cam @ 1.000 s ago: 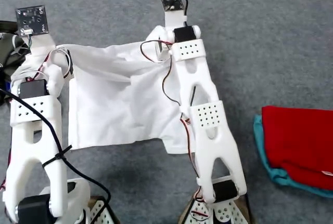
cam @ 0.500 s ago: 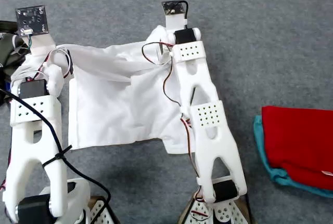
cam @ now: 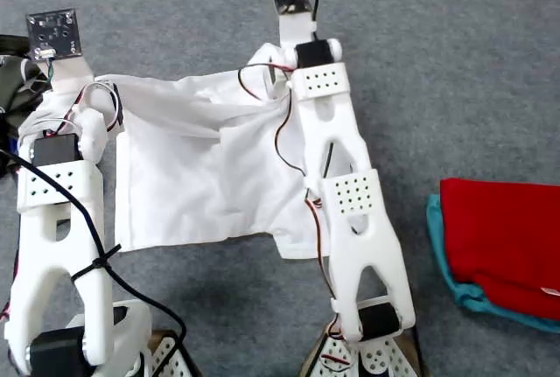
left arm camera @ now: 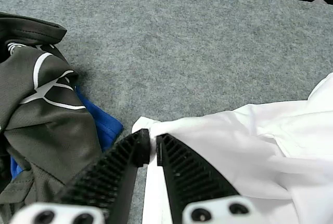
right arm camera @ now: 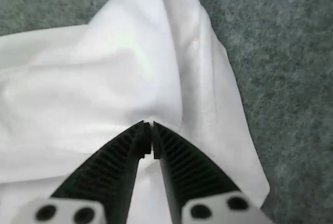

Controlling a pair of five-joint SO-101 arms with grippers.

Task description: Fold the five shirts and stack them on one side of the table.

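Note:
A white shirt (cam: 201, 167) lies spread on the grey table between the two arms. My left gripper (left arm camera: 152, 148) is shut on the white shirt (left arm camera: 234, 146) at its far left corner. My right gripper (right arm camera: 150, 136) is shut on a raised fold of the white shirt (right arm camera: 104, 63) near its far right corner. In the high view the left arm (cam: 57, 193) stands along the shirt's left edge and the right arm (cam: 337, 176) along its right edge. A folded red shirt (cam: 503, 237) rests on a teal shirt (cam: 451, 285) at the right edge of the table.
A dark grey shirt (left arm camera: 36, 99) and a blue shirt (left arm camera: 99, 128) lie bunched at the table's far left, close to the left gripper. Grey table (cam: 455, 71) stretches bare between the right arm and the red stack.
The right gripper has closed on the shirt. The left arm has stayed still.

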